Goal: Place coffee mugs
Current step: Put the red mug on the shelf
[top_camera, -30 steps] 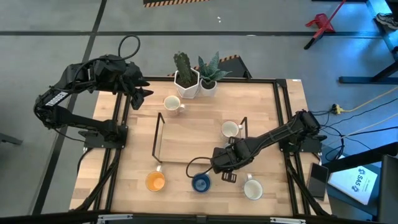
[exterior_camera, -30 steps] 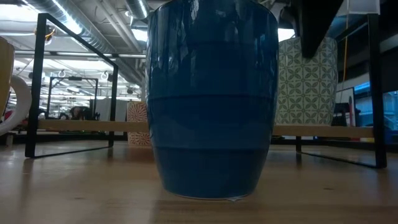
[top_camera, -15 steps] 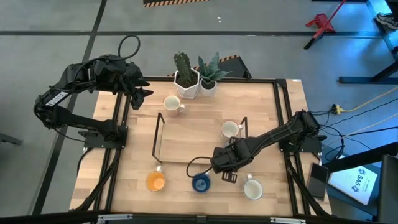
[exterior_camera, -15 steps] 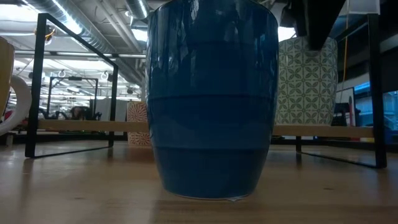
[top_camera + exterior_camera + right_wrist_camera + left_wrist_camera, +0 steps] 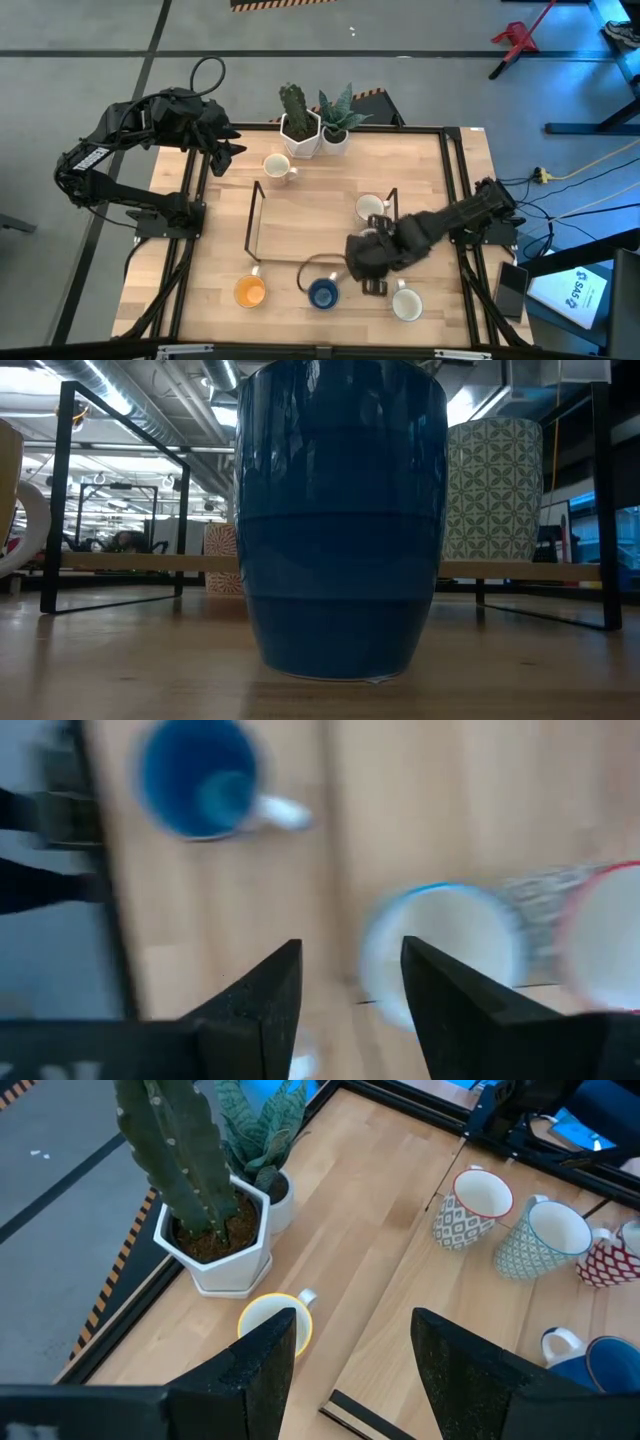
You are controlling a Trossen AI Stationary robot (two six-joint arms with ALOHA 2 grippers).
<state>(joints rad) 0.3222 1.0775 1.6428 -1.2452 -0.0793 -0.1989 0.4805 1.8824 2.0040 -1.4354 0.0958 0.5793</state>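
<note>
The blue mug stands upright on its base near the table's front edge, and it fills the low view as the blue mug. My right gripper hovers open just to its right and touches nothing; its wrist view looks down on the blue mug. An orange mug, a white mug and a cream mug also stand on the wood. Patterned mugs stand in a row mid-table. My left gripper waits open at the far left, above the cream mug.
Two plants in white pots stand at the far edge. A black wire frame stands mid-table. My right arm lies across the patterned mugs. A black rail runs along the table's right side.
My right gripper has risen and drawn a little toward the table's right, away from the blue mug; its dark shape has left the top of the low view. The blue mug stays upright where it was.
</note>
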